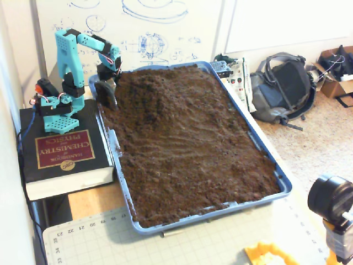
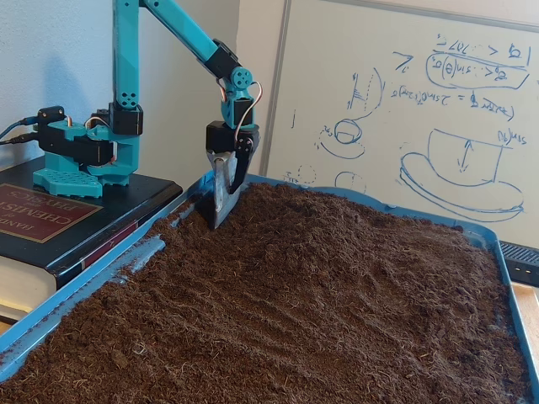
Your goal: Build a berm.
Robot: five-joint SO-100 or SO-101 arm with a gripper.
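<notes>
Gripper (image 2: 221, 202): blade dipping into soil at tray's (image 1: 282, 187) corner; jaw state not discernible.
Berm (image 1: 157, 91): lying rightward in the higher fixed view.

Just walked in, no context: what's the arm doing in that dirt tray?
A teal arm mounted on a thick black book is working loose dark brown soil in a blue plastic tray. Its gripper carries a metal scoop blade, which is now dug into the soil at the tray's corner nearest the arm's base. A raised mound, the berm, sits just beside it; the soil elsewhere is flatter and faintly rippled.
</notes>
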